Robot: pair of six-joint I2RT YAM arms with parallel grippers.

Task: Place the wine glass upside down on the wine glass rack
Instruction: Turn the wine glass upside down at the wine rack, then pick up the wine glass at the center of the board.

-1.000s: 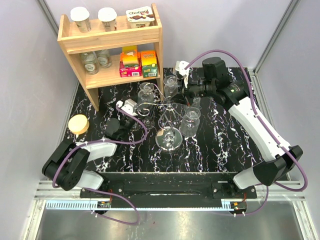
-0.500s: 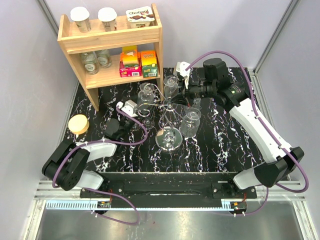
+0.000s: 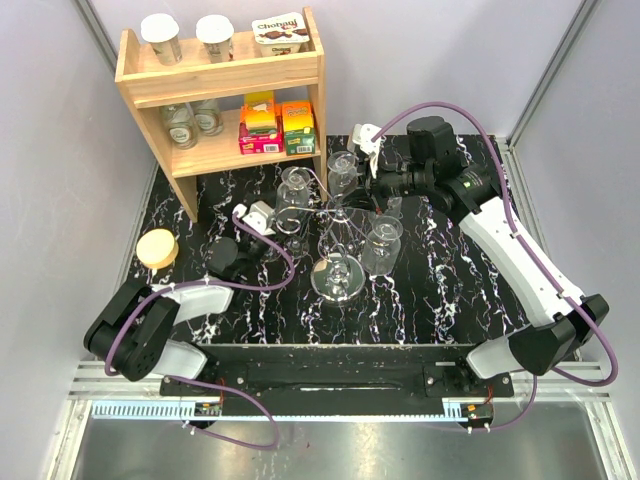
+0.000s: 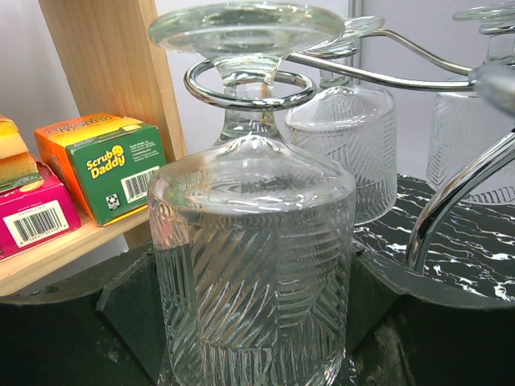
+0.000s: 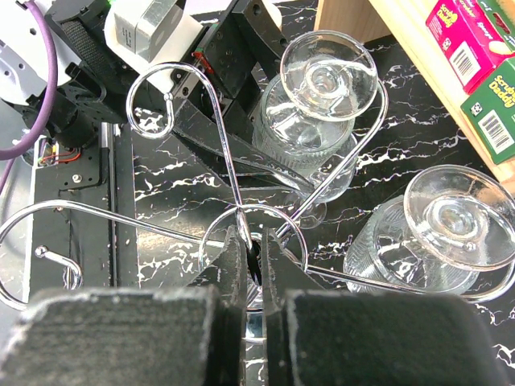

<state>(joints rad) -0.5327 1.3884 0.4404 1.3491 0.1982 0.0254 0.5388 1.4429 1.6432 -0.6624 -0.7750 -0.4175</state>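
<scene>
Over on the left of the top view, the left gripper (image 3: 268, 222) is raised well above the black marbled surface (image 3: 440, 290), just below the wooden shelf (image 3: 220, 100). It's pointed at the wine glass (image 4: 253, 265). From its wrist cam the dark fingers (image 4: 133, 301) flank the bowl on both sides. Honestly I can't tell if they're squeezing it or have let go, because the contact edges are lost in the glass.

The glass itself is upside down with its stem threaded through one of the wire scroll rings. The flat foot is still a little above the ring, so to me the hang looks nearly made. It's clear, with a chunky bowl and a pressed diagonal-line pattern all round, so probably slippery and easy to knock off.

Moving right, the wine glass rack (image 3: 338, 213) stands mid-frame with other glasses (image 5: 451, 217) hanging from its arms. It's thin chrome wire on a central post.

At the upper right, the right gripper (image 5: 253, 257) reaches in from that side and is pinched closed on the top of the post. My guess is it's there to brace the rack, since a light stand like that would tip or spin while the other arm fiddles with the ring.
</scene>
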